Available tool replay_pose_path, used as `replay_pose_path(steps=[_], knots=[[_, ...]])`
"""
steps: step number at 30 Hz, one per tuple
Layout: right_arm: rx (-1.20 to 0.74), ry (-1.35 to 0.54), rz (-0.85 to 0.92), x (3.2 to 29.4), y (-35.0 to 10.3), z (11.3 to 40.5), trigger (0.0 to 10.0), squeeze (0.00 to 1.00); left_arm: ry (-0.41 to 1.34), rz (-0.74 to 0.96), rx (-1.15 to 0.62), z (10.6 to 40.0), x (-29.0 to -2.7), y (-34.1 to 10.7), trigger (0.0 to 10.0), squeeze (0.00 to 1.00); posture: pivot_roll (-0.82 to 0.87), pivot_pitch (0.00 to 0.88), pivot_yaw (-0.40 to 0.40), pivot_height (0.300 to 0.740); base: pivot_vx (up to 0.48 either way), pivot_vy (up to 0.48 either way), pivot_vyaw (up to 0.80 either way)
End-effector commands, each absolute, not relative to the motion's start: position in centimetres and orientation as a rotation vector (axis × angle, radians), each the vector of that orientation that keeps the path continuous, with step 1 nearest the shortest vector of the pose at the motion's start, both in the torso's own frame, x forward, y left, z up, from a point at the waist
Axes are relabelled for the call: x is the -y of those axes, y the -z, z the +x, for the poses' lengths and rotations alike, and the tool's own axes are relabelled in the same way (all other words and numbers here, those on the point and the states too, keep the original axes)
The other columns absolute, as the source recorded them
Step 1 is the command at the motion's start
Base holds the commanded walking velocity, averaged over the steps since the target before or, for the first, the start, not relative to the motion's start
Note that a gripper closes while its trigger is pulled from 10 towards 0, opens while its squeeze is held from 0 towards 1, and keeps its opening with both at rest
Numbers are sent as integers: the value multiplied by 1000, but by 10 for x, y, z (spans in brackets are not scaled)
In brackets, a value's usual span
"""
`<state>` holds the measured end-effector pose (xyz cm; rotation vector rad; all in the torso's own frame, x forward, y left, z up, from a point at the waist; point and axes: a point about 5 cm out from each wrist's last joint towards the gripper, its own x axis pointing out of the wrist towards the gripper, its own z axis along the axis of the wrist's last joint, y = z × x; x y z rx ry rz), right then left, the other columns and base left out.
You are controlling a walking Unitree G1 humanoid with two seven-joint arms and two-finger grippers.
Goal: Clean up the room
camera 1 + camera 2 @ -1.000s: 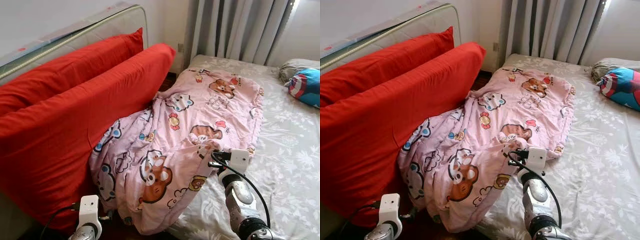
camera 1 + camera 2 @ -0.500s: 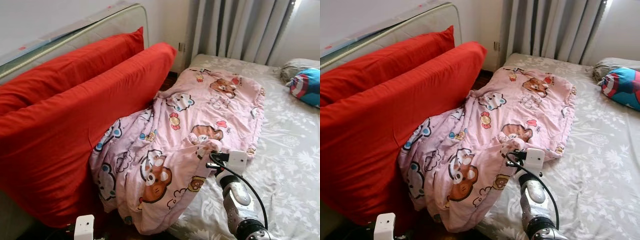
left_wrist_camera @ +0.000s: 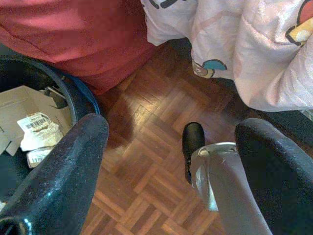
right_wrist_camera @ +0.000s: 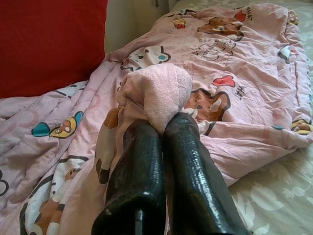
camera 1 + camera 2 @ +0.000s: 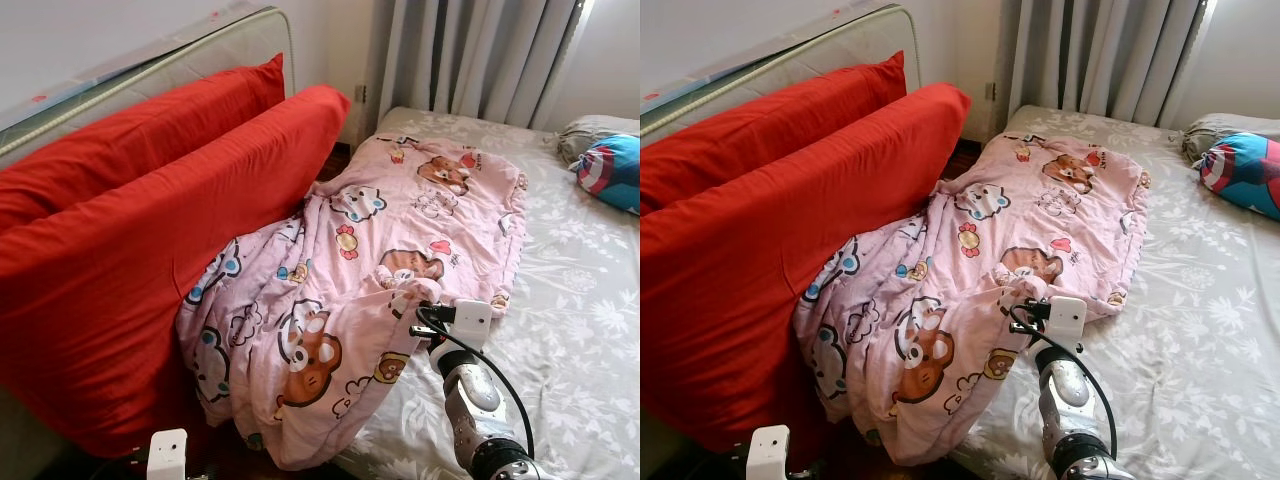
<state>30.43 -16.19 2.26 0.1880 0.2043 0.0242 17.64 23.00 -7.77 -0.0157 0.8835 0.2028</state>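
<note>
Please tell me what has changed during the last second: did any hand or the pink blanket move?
The left hand has dropped lower, down beside the bed, its fingers open over the wooden floor. The right hand stays shut on a fold of the pink blanket, hardly shifted. The blanket, the red cushions and the bed lie as before.

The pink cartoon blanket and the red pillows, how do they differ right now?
The pink blanket is printed with cartoon bears and lies crumpled, part hanging off the bed's edge; the red pillows are plain and stand propped up beside the bed. The right pincer pinches a fold of the blanket; nothing grips the pillows. Both are soft bedding.
</note>
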Motion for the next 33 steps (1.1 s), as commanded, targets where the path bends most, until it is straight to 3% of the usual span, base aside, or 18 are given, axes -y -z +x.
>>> replay_pose_path(steps=[1,33], knots=[[-183,-28,182,161,-25,305,10000,0,-212,-9,-931,165,-234,83,10000,0,-60,38,14,740,-266,0,0],[-191,-29,175,162,-24,304,10000,0,-205,-8,-934,164,-231,84,10000,0,-61,39,13,740,-301,0,0]])
